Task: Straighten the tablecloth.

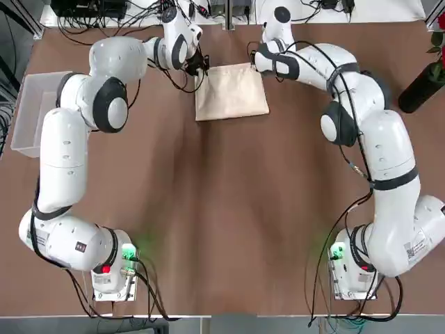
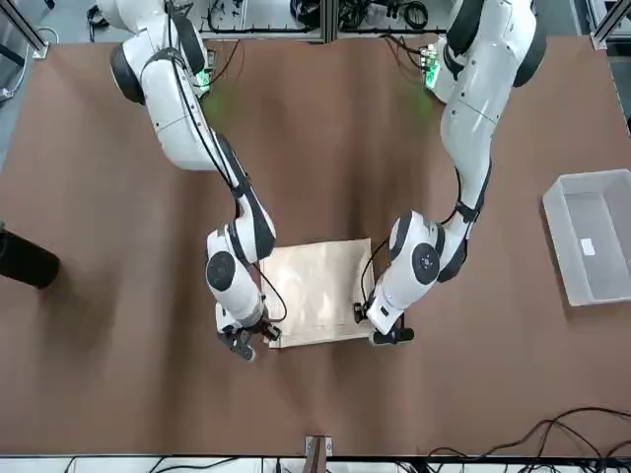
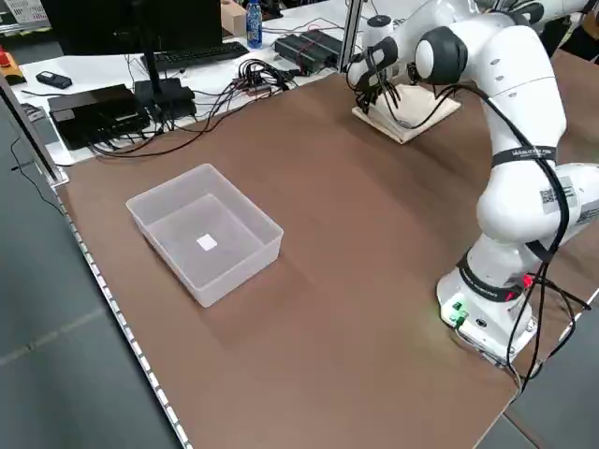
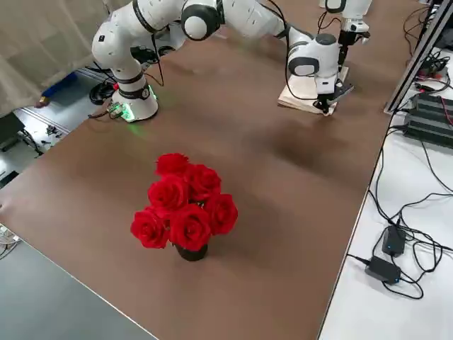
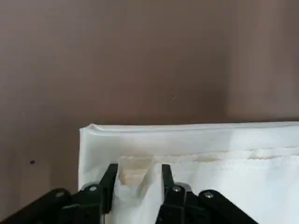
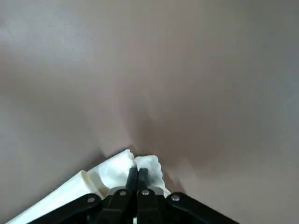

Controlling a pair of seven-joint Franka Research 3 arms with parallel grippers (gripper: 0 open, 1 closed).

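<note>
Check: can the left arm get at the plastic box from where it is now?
Probably not right now: the left gripper is down at a corner of the tablecloth, fingers straddling its edge. The plastic box sits unobstructed at the table's left edge.

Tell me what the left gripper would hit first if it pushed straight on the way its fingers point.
The left gripper points down at the far corner of the tablecloth. Its fingers already straddle a fold of fabric, so it would likely press into that cloth, then the table beneath.
</note>
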